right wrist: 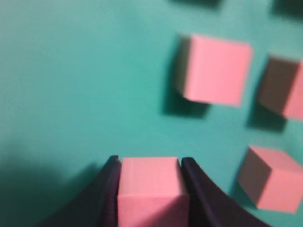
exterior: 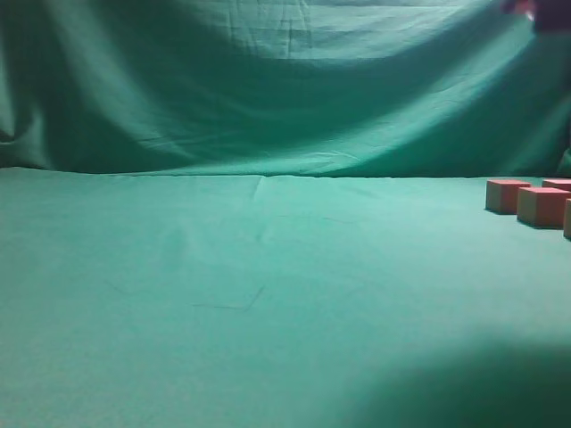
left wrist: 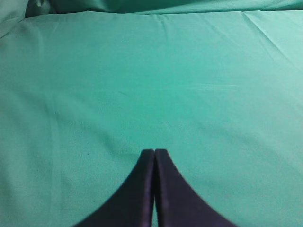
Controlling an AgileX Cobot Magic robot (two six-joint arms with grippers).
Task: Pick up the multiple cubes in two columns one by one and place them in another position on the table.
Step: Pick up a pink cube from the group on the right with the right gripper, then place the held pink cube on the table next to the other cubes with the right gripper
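In the right wrist view my right gripper is shut on a pink cube, both dark fingers pressed against its sides. Whether that cube still touches the table I cannot tell. Beyond it three more cubes lie on the cloth: one ahead, one at the right edge, one near right. In the exterior view several cubes stand at the far right of the table. My left gripper is shut and empty over bare green cloth.
A draped green backdrop hangs behind the table. A blurred dark and reddish shape shows at the top right corner of the exterior view. Faint creases run across the cloth.
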